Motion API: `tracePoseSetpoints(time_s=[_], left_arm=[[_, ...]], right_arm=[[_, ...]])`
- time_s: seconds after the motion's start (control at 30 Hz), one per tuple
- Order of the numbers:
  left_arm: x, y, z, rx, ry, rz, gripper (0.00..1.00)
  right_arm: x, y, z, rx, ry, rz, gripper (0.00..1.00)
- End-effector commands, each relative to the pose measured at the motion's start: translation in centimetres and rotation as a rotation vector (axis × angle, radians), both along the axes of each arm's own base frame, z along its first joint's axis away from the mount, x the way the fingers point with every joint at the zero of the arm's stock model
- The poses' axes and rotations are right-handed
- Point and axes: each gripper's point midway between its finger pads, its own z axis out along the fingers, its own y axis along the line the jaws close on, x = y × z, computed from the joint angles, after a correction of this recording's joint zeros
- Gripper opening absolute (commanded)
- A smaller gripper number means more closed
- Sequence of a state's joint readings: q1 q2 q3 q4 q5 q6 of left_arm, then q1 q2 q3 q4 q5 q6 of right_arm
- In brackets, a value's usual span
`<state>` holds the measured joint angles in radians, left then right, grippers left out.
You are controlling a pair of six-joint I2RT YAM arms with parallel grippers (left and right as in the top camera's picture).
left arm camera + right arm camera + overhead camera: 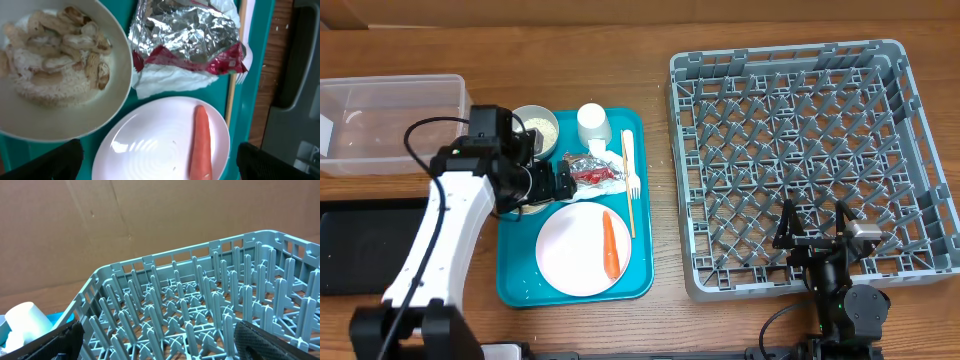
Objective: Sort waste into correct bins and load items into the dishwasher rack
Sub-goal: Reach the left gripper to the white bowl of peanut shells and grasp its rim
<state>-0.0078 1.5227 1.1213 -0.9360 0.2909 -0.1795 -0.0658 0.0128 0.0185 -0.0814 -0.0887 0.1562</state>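
Left wrist, nuts (55, 30) in bowl (70, 126), carrot (201, 145) on plate (145, 150), left pincer (160, 164), right pincer (160, 344) wide open, empty

**Inventory of the worktop.** Counted singly are the dishwasher rack (785, 58), the clear tub (395, 85), the black tray (365, 250) and the teal tray (520, 280). On the teal tray are counted one plate (565, 255), one carrot (610, 245), one cup (592, 120), one fork (629, 160), one wooden stick (629, 212), one foil wrapper (588, 172) and two bowls (557, 122) (60, 125). The crumpled napkins (155, 85) cannot be counted apart.
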Motion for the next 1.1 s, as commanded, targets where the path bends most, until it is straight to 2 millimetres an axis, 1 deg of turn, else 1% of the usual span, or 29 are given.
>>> tracePoseSetpoints(time_s=[0.0,0.03,0.1,0.17,0.2,0.33,0.4,0.57,0.73,0.8,0.83,0.87,0.97,1.07], left_arm=[[1.5,-0.1,-0.5,0.03,-0.027,-0.026,1.0],[1.8,0.0,-0.6,0.039,-0.031,-0.025,1.0],[2.2,0.8,-1.4,0.101,-0.03,-0.014,1.0],[2.2,1.8,-2.3,0.164,-0.001,0.012,1.0],[2.0,1.9,-2.7,0.18,0.015,0.017,1.0],[1.9,1.2,-4.2,0.2,0.052,-0.015,1.0],[2.0,0.9,-4.6,0.233,0.052,-0.031,1.0],[2.1,2.1,-4.5,0.413,0.033,0.001,1.0],[2.5,2.1,-4.9,0.425,0.028,0.001,0.99],[2.5,2.0,-5.4,0.409,0.04,-0.017,0.83],[2.5,1.8,-5.7,0.395,0.049,-0.027,0.8],[2.5,1.5,-6.1,0.377,0.056,-0.04,0.8],[2.6,0.8,-6.8,0.342,0.063,-0.068,0.85],[3.0,0.7,-7.1,0.343,0.055,-0.076,0.84]], right_arm=[[0.0,-0.3,-0.2,-0.008,-0.005,-0.014,1.0],[0.0,-0.3,-0.2,-0.008,-0.004,-0.014,1.0],[0.0,-0.3,-0.2,-0.008,-0.005,-0.014,1.0],[0.0,-0.3,-0.2,-0.008,-0.005,-0.014,1.0],[0.0,-0.3,-0.2,-0.008,-0.005,-0.014,1.0],[0.0,-0.3,-0.2,-0.008,-0.005,-0.014,1.0],[0.0,-0.3,-0.2,-0.008,-0.005,-0.014,1.0],[0.0,-0.3,-0.2,-0.008,-0.004,-0.014,1.0],[0.0,-0.3,-0.2,-0.008,-0.005,-0.014,1.0],[0.0,-0.3,-0.2,-0.008,-0.005,-0.014,1.0],[0.0,-0.3,-0.2,-0.008,-0.005,-0.014,1.0],[0.0,-0.3,-0.2,-0.008,-0.005,-0.014,1.0],[0.0,-0.3,-0.2,-0.008,-0.005,-0.014,1.0],[0.0,-0.3,-0.2,-0.008,-0.005,-0.014,1.0]])
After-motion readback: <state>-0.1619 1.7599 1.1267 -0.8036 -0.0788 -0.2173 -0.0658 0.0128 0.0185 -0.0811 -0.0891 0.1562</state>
